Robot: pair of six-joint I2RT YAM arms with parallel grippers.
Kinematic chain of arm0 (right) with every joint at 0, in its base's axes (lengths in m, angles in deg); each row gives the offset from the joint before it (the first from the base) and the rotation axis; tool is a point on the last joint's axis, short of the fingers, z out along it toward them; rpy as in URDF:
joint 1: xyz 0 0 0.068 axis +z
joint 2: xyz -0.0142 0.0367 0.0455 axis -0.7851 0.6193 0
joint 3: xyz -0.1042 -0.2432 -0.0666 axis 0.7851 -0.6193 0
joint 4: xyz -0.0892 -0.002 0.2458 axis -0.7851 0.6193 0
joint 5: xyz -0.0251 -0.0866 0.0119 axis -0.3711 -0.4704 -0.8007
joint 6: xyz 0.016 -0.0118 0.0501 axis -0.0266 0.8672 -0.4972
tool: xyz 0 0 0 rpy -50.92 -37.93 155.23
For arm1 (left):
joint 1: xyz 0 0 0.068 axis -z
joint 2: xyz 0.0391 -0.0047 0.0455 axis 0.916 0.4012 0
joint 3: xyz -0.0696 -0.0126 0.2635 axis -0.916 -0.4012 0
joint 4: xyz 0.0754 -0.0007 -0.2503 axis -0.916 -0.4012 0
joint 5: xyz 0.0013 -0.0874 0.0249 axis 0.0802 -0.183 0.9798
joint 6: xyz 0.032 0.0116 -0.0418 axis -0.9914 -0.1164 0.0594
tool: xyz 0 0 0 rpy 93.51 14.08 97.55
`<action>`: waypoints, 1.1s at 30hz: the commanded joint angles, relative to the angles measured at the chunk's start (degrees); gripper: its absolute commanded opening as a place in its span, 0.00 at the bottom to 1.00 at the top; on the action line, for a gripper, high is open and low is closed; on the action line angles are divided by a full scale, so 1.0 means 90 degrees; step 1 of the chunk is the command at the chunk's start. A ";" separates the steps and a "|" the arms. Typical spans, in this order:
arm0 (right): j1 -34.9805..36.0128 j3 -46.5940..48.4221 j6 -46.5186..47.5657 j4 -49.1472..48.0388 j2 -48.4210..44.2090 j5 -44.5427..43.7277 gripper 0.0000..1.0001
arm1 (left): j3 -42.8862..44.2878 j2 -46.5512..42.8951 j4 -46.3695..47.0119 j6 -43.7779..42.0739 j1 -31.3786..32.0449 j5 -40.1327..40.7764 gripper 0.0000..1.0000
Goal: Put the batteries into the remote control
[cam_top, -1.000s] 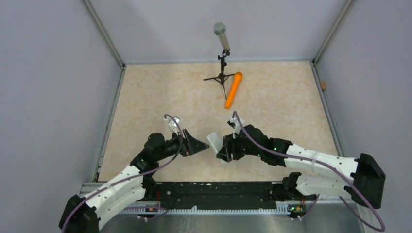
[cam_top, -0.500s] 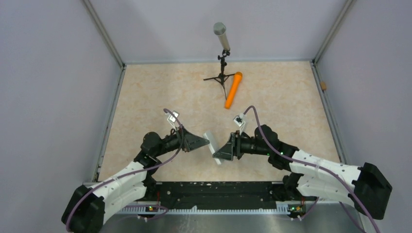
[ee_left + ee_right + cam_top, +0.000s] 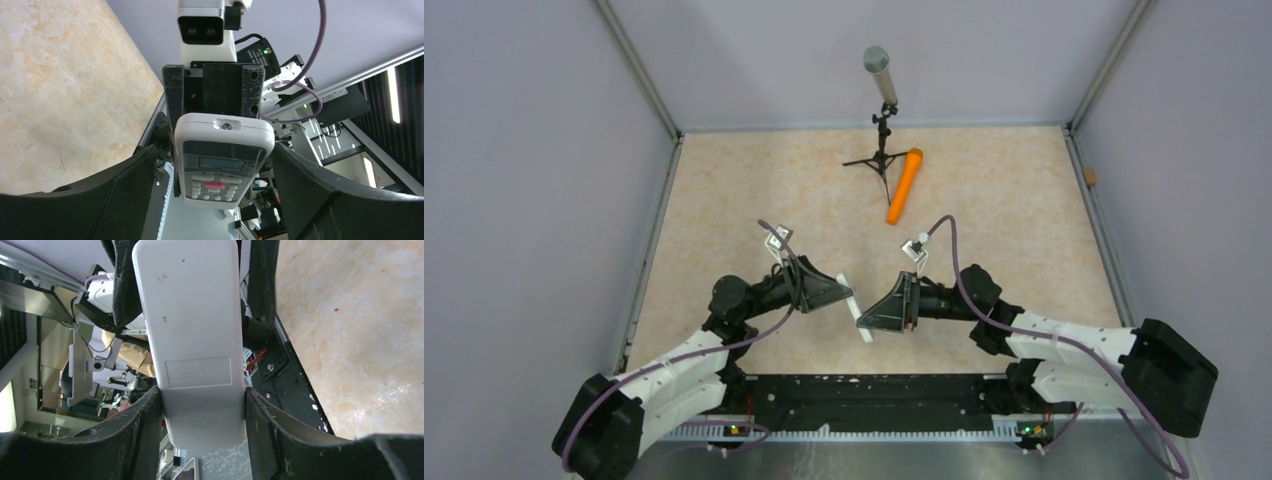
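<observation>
Beige tabletop (image 3: 984,230) (laminate, perhaps), grey walls (image 3: 524,150), white remote control (image 3: 223,160).

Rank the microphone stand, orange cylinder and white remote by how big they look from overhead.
1. Microphone on its tripod, clearly largest.
2-3. Orange cylinder and remote control: unsure. Similar length, but the remote is held off the table and partly hidden by the left gripper and right gripper.
</observation>
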 commanded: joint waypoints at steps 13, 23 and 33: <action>-0.0050 -0.0033 -0.0090 -0.0737 0.0133 -0.0097 0.18 | 0.0265 0.0200 0.0667 0.0025 -0.0024 -0.0336 0.08; -0.0051 0.0730 0.1829 0.3296 -0.1151 -0.1581 0.75 | 0.1331 0.0149 -0.2572 -0.1576 -0.0024 0.0267 0.00; -0.0050 0.1714 0.3353 0.6808 -0.2219 -0.4722 0.80 | 0.3448 0.1759 -0.6783 -0.3402 -0.0001 0.1535 0.00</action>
